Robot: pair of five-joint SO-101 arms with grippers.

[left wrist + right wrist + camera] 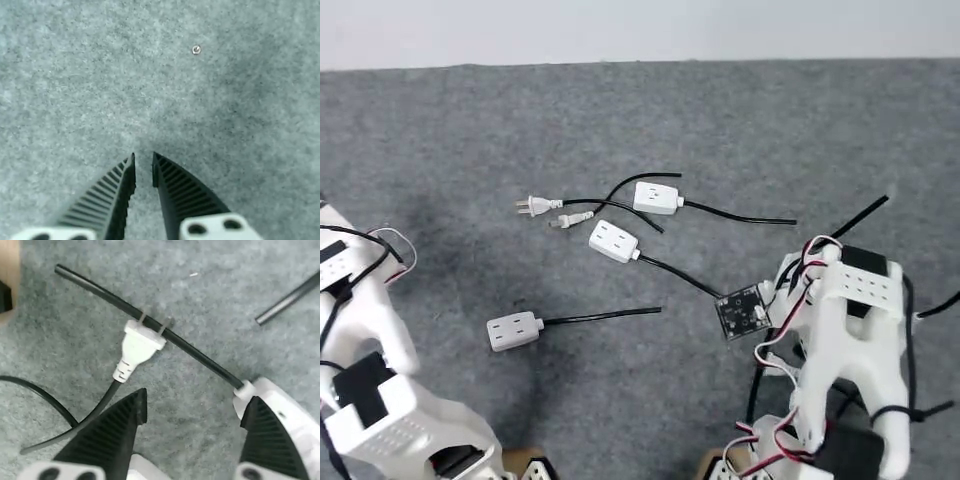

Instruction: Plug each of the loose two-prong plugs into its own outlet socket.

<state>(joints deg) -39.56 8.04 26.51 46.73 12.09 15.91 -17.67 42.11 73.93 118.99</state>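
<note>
Three white outlet sockets lie on the grey carpet: one (658, 197) at the back, one (614, 241) in the middle, one (514, 331) nearer the left arm. Two loose plugs (530, 206) (570, 219) on black cords lie left of the back socket. In the right wrist view another white two-prong plug (140, 342) rests with its prongs against a black cord (195, 352) that runs into a white socket (272, 397). My right gripper (196, 396) is open just short of that plug, holding nothing. My left gripper (143, 156) hangs over bare carpet, fingers almost together and empty.
The left arm (380, 400) sits at the front left and the right arm (855, 320) at the front right. A tiny screw (196, 49) lies on the carpet. A loose cord end (287, 299) and a wooden edge (9, 280) flank the right gripper.
</note>
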